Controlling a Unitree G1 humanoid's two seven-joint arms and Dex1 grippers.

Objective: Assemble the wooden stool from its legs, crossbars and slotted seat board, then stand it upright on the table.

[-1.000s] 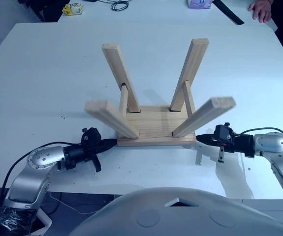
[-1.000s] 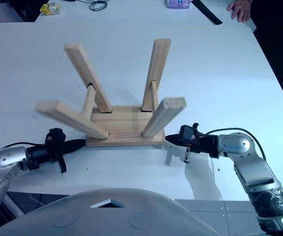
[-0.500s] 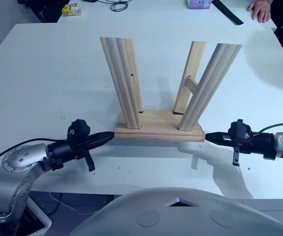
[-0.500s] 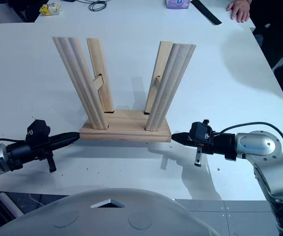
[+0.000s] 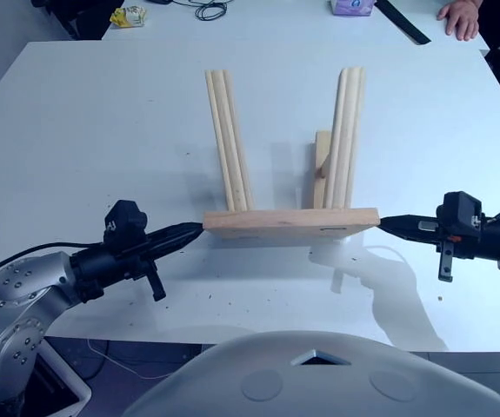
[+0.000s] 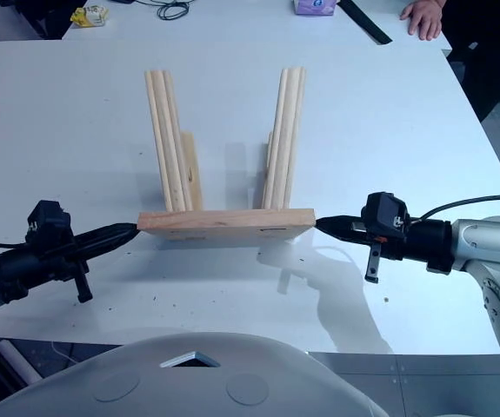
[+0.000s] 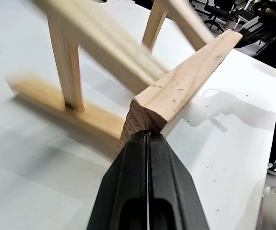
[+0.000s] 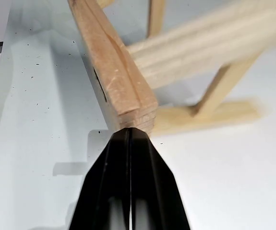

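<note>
Stool (image 5: 232, 156) has tipped further; seat (image 5: 289, 222) now edge-on, pressed between clenched left gripper (image 5: 190, 231) and clenched right gripper (image 5: 392, 224); white table (image 5: 76, 130); box (image 5: 352, 7) behind.

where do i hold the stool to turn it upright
Probably the two short ends of the seat board, left gripper and right gripper pressing in from opposite sides. It sits edge-on, legs pointing away, leaving both ends clear.

We seem to be in a lab or office room: a broad white worktop (image 5: 67, 130), loose cables (image 5: 208, 9) and a small box (image 5: 351, 7) on the table behind it, black office chairs (image 7: 222, 10) beyond.
</note>
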